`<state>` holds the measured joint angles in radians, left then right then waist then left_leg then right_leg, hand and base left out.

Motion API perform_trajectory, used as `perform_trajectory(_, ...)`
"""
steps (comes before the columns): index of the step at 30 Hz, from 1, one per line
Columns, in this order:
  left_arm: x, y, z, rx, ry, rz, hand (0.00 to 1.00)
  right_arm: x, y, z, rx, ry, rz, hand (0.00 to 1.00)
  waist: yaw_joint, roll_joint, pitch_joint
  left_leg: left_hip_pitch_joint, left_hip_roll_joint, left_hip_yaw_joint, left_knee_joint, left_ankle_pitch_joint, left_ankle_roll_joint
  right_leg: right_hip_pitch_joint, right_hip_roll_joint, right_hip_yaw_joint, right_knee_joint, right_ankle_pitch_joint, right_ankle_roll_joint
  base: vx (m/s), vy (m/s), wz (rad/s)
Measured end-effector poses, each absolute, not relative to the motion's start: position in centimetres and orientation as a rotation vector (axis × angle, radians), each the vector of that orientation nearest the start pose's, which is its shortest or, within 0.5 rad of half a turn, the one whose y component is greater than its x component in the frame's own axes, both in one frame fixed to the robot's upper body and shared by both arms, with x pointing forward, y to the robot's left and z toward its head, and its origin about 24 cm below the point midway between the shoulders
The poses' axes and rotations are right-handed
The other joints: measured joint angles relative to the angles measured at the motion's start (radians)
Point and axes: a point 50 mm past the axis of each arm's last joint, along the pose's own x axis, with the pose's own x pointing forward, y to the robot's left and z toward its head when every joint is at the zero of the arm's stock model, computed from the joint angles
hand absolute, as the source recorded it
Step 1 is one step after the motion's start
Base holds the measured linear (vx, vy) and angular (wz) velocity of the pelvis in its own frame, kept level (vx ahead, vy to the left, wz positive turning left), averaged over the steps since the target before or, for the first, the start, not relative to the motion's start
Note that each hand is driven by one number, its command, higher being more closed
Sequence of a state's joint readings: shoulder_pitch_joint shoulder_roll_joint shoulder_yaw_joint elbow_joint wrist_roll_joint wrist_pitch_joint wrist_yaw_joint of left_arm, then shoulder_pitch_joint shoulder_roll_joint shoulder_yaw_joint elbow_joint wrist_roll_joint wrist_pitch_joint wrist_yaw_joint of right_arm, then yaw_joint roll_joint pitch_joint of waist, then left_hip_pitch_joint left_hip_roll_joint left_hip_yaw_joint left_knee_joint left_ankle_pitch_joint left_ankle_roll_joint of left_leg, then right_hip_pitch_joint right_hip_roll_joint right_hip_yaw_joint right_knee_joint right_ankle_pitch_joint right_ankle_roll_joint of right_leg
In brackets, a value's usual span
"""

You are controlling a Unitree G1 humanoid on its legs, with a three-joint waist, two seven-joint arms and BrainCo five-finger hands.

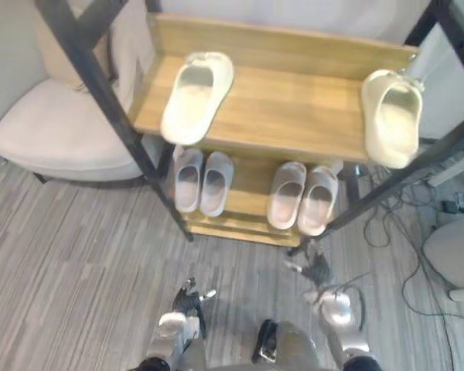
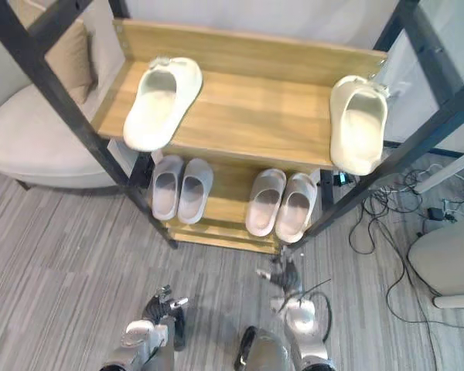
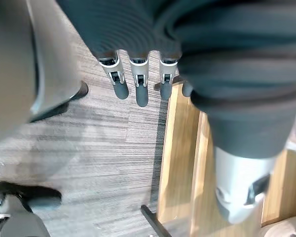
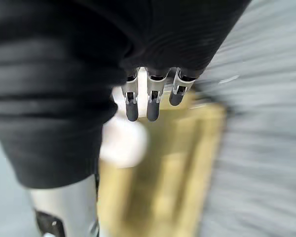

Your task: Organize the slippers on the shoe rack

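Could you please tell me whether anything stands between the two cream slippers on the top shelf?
Nothing visible does: only the bare wood of the top shelf lies between the left cream slipper and the right cream slipper.

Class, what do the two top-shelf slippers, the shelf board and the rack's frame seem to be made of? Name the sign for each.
Slippers: probably moulded foam or rubber, matte cream; they look thick and seamless.
Shelf board: wood or wood-look laminate, light brown, with faint grain streaks.
Frame: likely metal, matte black; thin straight bars.
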<state>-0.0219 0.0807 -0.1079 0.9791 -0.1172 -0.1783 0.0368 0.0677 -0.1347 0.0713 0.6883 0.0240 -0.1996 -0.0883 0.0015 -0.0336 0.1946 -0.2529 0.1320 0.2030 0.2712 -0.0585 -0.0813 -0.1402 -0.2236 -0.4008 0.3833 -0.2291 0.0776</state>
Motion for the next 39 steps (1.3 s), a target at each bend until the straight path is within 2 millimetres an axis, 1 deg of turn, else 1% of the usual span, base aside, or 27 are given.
perform_trajectory(1, 16.0, 16.9, -13.5, 0.047, 0.792, 0.029, 0.00, 16.8, -19.0, -11.1, -0.174, 0.629, -0.072, 0.00, -0.002, 0.006, -0.006, 0.034, -0.007, 0.006, -0.050, 0.020, 0.000, 0.027, 0.007, -0.001, -0.043, 0.019, 0.004, 0.10, 0.023, -0.08)
perform_trajectory(3, 15.5, 17.5, -13.7, 0.072, 0.808, 0.025, 0.00, 14.6, -19.9, -12.7, -0.196, 0.748, -0.096, 0.00, -0.005, 0.015, -0.020, 0.096, -0.019, 0.012, -0.142, 0.058, -0.001, 0.077, 0.021, -0.003, -0.115, 0.052, 0.009, 0.09, 0.004, -0.05)
perform_trajectory(5, 15.0, 17.7, -13.6, 0.102, 0.809, 0.006, 0.00, 12.4, -20.7, -14.0, -0.183, 0.856, -0.141, 0.00, -0.005, 0.024, -0.037, 0.161, -0.027, 0.022, -0.231, 0.094, -0.001, 0.128, 0.036, -0.005, -0.182, 0.083, 0.013, 0.08, -0.004, -0.08)
perform_trajectory(8, 14.9, 16.9, -13.2, 0.130, 0.778, -0.060, 0.00, 11.4, -21.4, -14.3, -0.171, 0.895, -0.178, 0.00, -0.008, 0.033, -0.054, 0.214, -0.038, 0.023, -0.297, 0.123, 0.000, 0.163, 0.045, -0.005, -0.223, 0.099, 0.018, 0.01, 0.011, -0.01)
perform_trajectory(10, 15.0, 15.9, -13.2, 0.134, 0.772, -0.114, 0.00, 10.8, -21.7, -14.6, -0.161, 0.925, -0.203, 0.00, -0.011, 0.036, -0.068, 0.249, -0.046, 0.023, -0.342, 0.142, 0.002, 0.181, 0.051, -0.006, -0.246, 0.106, 0.019, 0.00, 0.000, 0.00)
perform_trajectory(13, 14.9, 14.9, -13.3, 0.167, 0.770, -0.174, 0.00, 10.7, -21.7, -14.6, -0.160, 0.929, -0.209, 0.00, -0.014, 0.039, -0.072, 0.281, -0.051, 0.019, -0.373, 0.158, 0.005, 0.208, 0.054, -0.008, -0.263, 0.114, 0.021, -0.01, 0.014, 0.02)
perform_trajectory(14, 15.0, 14.2, -13.2, 0.184, 0.761, -0.210, 0.00, 10.5, -21.6, -14.7, -0.159, 0.932, -0.212, 0.00, -0.015, 0.037, -0.077, 0.287, -0.053, 0.018, -0.373, 0.158, 0.006, 0.218, 0.055, -0.007, -0.272, 0.119, 0.022, -0.04, 0.011, 0.02)
perform_trajectory(16, 15.5, 13.1, -12.6, 0.198, 0.714, -0.264, 0.00, 10.5, -21.6, -14.7, -0.158, 0.934, -0.214, 0.00, -0.015, 0.038, -0.078, 0.291, -0.056, 0.011, -0.373, 0.159, 0.007, 0.231, 0.056, -0.011, -0.285, 0.123, 0.023, -0.03, 0.007, 0.07)
perform_trajectory(17, 16.4, 12.1, -11.6, 0.200, 0.644, -0.308, 0.00, 10.4, -21.6, -14.7, -0.157, 0.935, -0.215, 0.00, -0.015, 0.038, -0.078, 0.291, -0.057, 0.005, -0.374, 0.161, 0.010, 0.234, 0.055, -0.014, -0.286, 0.125, 0.023, -0.04, 0.004, 0.11)
perform_trajectory(19, 17.6, 10.8, -9.7, 0.192, 0.535, -0.362, 0.00, 10.4, -21.6, -14.7, -0.157, 0.936, -0.215, 0.00, -0.015, 0.038, -0.078, 0.293, -0.059, -0.004, -0.374, 0.162, 0.012, 0.240, 0.055, -0.022, -0.288, 0.125, 0.022, -0.04, -0.002, 0.12)
perform_trajectory(20, 18.4, 9.8, -8.1, 0.163, 0.449, -0.399, 0.00, 10.4, -21.6, -14.8, -0.156, 0.938, -0.215, 0.00, -0.015, 0.039, -0.079, 0.294, -0.060, -0.009, -0.374, 0.163, 0.012, 0.245, 0.055, -0.025, -0.291, 0.126, 0.022, -0.02, -0.007, 0.10)
perform_trajectory(22, 19.1, 8.4, -5.7, 0.085, 0.331, -0.444, 0.00, 10.3, -21.6, -14.8, -0.157, 0.940, -0.216, 0.00, -0.015, 0.044, -0.083, 0.294, -0.062, -0.015, -0.375, 0.163, 0.012, 0.253, 0.057, -0.028, -0.302, 0.126, 0.020, -0.01, -0.012, 0.08)
perform_trajectory(23, 19.5, 7.5, -4.1, 0.033, 0.262, -0.476, 0.00, 10.3, -21.7, -14.8, -0.159, 0.941, -0.216, 0.00, -0.015, 0.048, -0.085, 0.294, -0.063, -0.021, -0.375, 0.163, 0.013, 0.258, 0.058, -0.031, -0.309, 0.127, 0.019, 0.00, -0.013, 0.10)
perform_trajectory(25, 20.0, 6.3, -1.7, -0.041, 0.160, -0.521, 0.00, 10.2, -21.8, -14.8, -0.161, 0.944, -0.216, 0.00, -0.015, 0.053, -0.090, 0.298, -0.064, -0.024, -0.379, 0.162, 0.013, 0.269, 0.061, -0.033, -0.320, 0.129, 0.016, 0.01, -0.015, 0.07)
perform_trajectory(26, 20.1, 6.0, -0.9, -0.064, 0.127, -0.533, 0.00, 10.2, -21.8, -14.8, -0.162, 0.945, -0.216, 0.00, -0.015, 0.055, -0.094, 0.298, -0.064, -0.024, -0.380, 0.162, 0.012, 0.269, 0.062, -0.033, -0.321, 0.129, 0.015, 0.00, 0.000, 0.00)
perform_trajectory(27, 20.4, 5.7, 0.4, -0.096, 0.067, -0.547, 0.00, 10.2, -21.8, -14.8, -0.164, 0.944, -0.215, 0.00, -0.015, 0.058, -0.098, 0.297, -0.063, -0.025, -0.380, 0.161, 0.011, 0.270, 0.063, -0.034, -0.323, 0.129, 0.015, 0.00, 0.000, 0.00)
perform_trajectory(29, 20.9, 5.4, 2.2, -0.138, -0.005, -0.556, 0.00, 10.2, -21.9, -14.8, -0.169, 0.944, -0.212, 0.00, -0.015, 0.061, -0.100, 0.297, -0.061, -0.029, -0.380, 0.160, 0.011, 0.273, 0.067, -0.037, -0.329, 0.129, 0.016, 0.02, -0.031, 0.03)
perform_trajectory(30, 21.4, 5.3, 3.4, -0.160, -0.055, -0.562, 0.00, 10.2, -21.9, -14.8, -0.169, 0.944, -0.211, 0.00, -0.015, 0.061, -0.100, 0.298, -0.060, -0.033, -0.381, 0.160, 0.010, 0.278, 0.070, -0.041, -0.334, 0.130, 0.016, 0.02, -0.032, 0.07)
perform_trajectory(32, 22.2, 4.9, 5.6, -0.185, -0.147, -0.579, 0.00, 10.2, -21.9, -14.8, -0.169, 0.944, -0.206, 0.00, -0.015, 0.061, -0.100, 0.297, -0.059, -0.041, -0.381, 0.160, 0.009, 0.283, 0.072, -0.047, -0.338, 0.131, 0.017, 0.02, -0.027, 0.08)
perform_trajectory(33, 22.5, 4.9, 6.2, -0.186, -0.177, -0.583, 0.00, 10.3, -21.8, -14.8, -0.171, 0.943, -0.203, 0.00, -0.015, 0.061, -0.100, 0.297, -0.059, -0.043, -0.381, 0.159, 0.009, 0.284, 0.072, -0.048, -0.338, 0.131, 0.017, 0.03, -0.026, 0.04)
perform_trajectory(34, 23.0, 4.8, 7.5, -0.190, -0.234, -0.586, 0.00, 10.4, -21.8, -14.8, -0.173, 0.942, -0.198, 0.00, -0.015, 0.060, -0.101, 0.298, -0.059, -0.046, -0.381, 0.159, 0.009, 0.287, 0.074, -0.048, -0.338, 0.132, 0.015, 0.00, 0.000, 0.00)
perform_trajectory(36, 24.1, 4.9, 9.3, -0.181, -0.309, -0.570, 0.00, 10.6, -21.6, -14.7, -0.178, 0.938, -0.181, 0.00, -0.016, 0.057, -0.103, 0.300, -0.059, -0.047, -0.381, 0.159, 0.008, 0.290, 0.076, -0.047, -0.341, 0.135, 0.011, 0.00, 0.000, 0.00)
perform_trajectory(37, 24.4, 4.9, 9.6, -0.177, -0.323, -0.562, 0.00, 10.6, -21.5, -14.7, -0.180, 0.937, -0.174, 0.00, -0.017, 0.056, -0.103, 0.301, -0.058, -0.046, -0.381, 0.159, 0.008, 0.292, 0.076, -0.047, -0.343, 0.136, 0.010, 0.00, -0.014, -0.03)
perform_trajectory(39, 25.9, 5.7, 11.6, -0.161, -0.407, -0.500, 0.00, 10.8, -21.2, -14.7, -0.185, 0.935, -0.154, 0.00, -0.020, 0.047, -0.105, 0.317, -0.056, -0.044, -0.381, 0.156, 0.004, 0.310, 0.081, -0.043, -0.357, 0.140, 0.006, 0.00, -0.013, -0.06)
